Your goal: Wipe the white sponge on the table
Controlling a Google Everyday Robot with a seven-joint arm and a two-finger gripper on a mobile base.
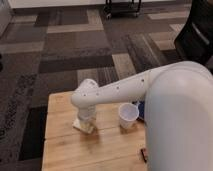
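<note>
The white piece is part of my gripper, above the table (65, 150), left of the middle. My gripper (87, 120) points straight down at the bare table from the white arm that reaches in from the right. It is shut above the table, and only the white piece's left and front edges show beneath it. The wrist hides the rest of the white piece.
A white plastic cup (127, 116) stands upright just right of the gripper. A blue object (141, 109) sits behind the cup, partly hidden by my arm. A small dark object (144, 155) lies near the table's front right. Patterned carpet surrounds the table.
</note>
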